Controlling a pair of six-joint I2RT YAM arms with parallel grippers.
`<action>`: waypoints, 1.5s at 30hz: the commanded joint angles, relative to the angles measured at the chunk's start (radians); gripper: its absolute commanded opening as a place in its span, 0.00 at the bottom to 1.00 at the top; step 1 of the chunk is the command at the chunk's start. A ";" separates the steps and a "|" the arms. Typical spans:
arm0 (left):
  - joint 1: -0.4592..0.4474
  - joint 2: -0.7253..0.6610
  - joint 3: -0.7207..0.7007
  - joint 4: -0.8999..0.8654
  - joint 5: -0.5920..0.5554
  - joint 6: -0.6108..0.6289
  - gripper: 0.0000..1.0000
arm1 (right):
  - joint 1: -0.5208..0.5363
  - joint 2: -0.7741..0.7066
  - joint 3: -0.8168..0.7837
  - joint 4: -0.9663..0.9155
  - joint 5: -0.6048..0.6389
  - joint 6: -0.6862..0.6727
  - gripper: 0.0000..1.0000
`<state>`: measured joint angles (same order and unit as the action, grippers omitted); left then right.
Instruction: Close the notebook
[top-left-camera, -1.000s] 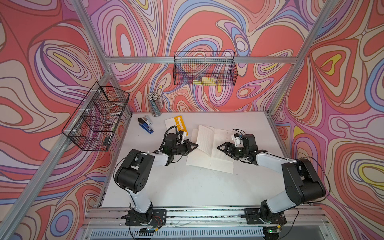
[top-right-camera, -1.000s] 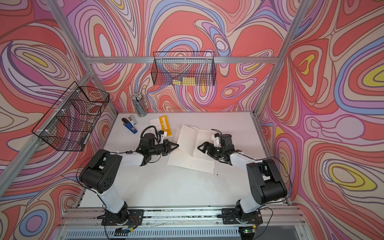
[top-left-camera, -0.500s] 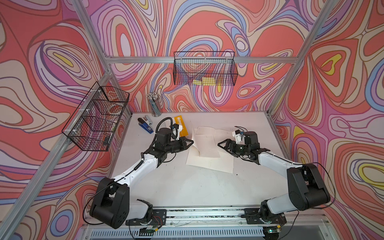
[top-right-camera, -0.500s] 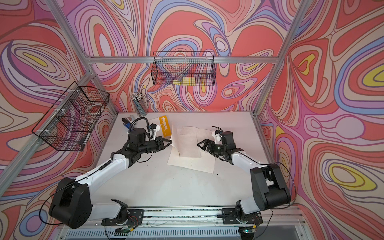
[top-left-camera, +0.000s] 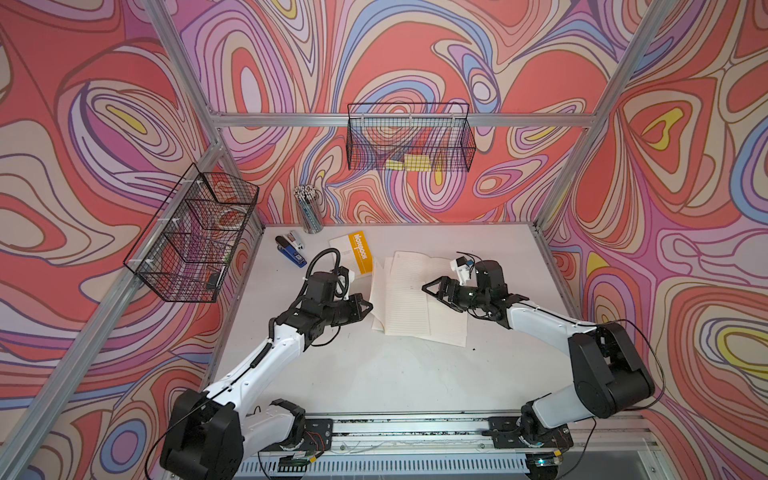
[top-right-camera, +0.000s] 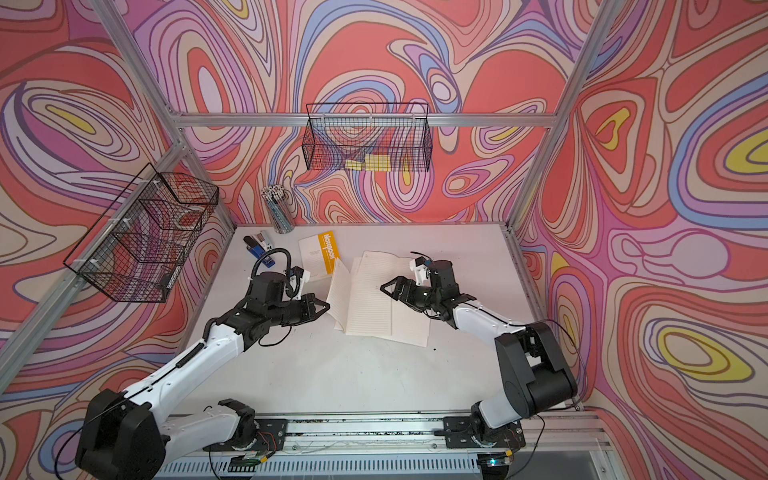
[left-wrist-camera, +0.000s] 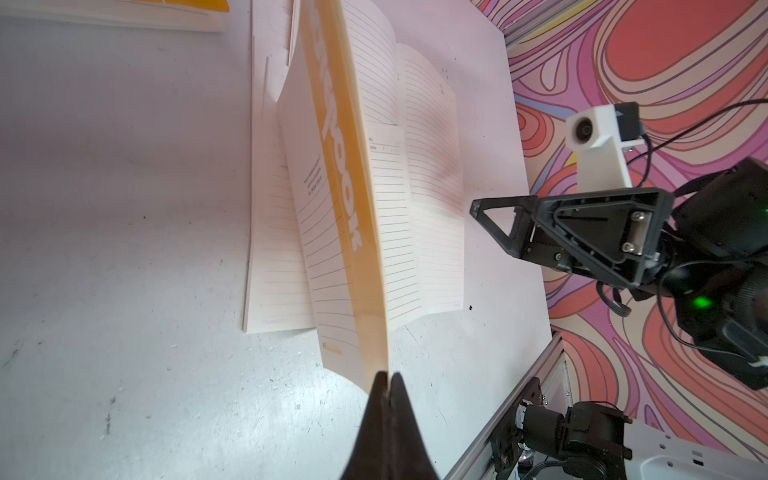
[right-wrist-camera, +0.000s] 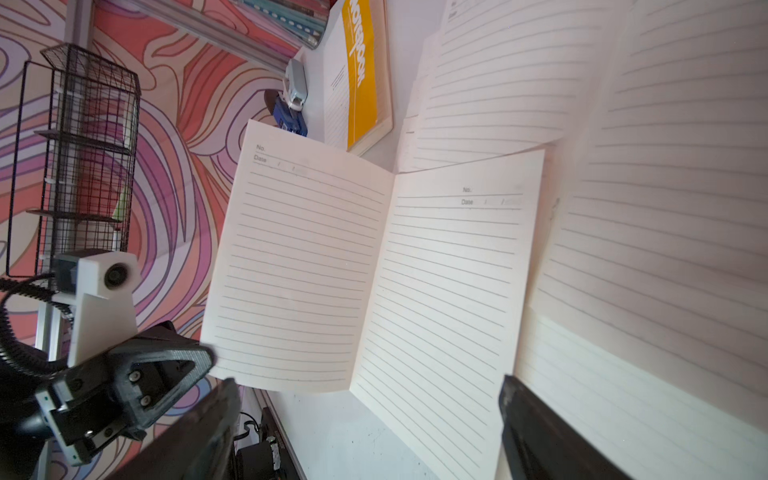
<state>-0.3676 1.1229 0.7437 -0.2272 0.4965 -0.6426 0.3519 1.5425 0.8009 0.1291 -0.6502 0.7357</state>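
Since a second ago your left arm has unfolded and stretched forward, and the left half of the notebook, already raised then, has been carried to the left and toward you.

On the white table the notebook sits midway back, between both arms. Its right half lies flat with the lined pages up. A second, closed notebook with a yellow band lies just behind its left edge.

The raised cover has its yellow band facing outward and a block of pages standing against it. A few lined leaves lie flat outside it, and you cannot tell whether they are bound.

Your left gripper has its fingers pressed together on the cover's near corner. Your right gripper hovers just above the flat right page with its fingers spread wide, holding nothing.

To close it well, carry the pinched corner over in an arc about the spine, toward the right arm. Do not drag it sideways, or the flat half may slide. From here the right gripper looks to sit in the cover's path. Pull it clear first, or use it to press the right page down near its outer edge. Hold the pinch until the cover lies down, then let go and slide out sideways so no page is caught.
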 joint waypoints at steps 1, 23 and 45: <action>-0.002 -0.055 -0.020 -0.104 -0.038 0.018 0.00 | 0.050 0.049 0.031 0.068 0.013 0.036 0.98; -0.023 -0.121 -0.086 -0.043 -0.024 -0.069 0.00 | 0.152 0.177 0.017 0.200 0.030 0.099 0.98; -0.079 -0.043 -0.100 0.112 0.020 -0.094 0.15 | 0.151 0.280 -0.008 0.254 0.025 0.113 0.98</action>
<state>-0.4381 1.0748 0.6586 -0.1703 0.4980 -0.7227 0.4995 1.8061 0.8036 0.3729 -0.6319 0.8547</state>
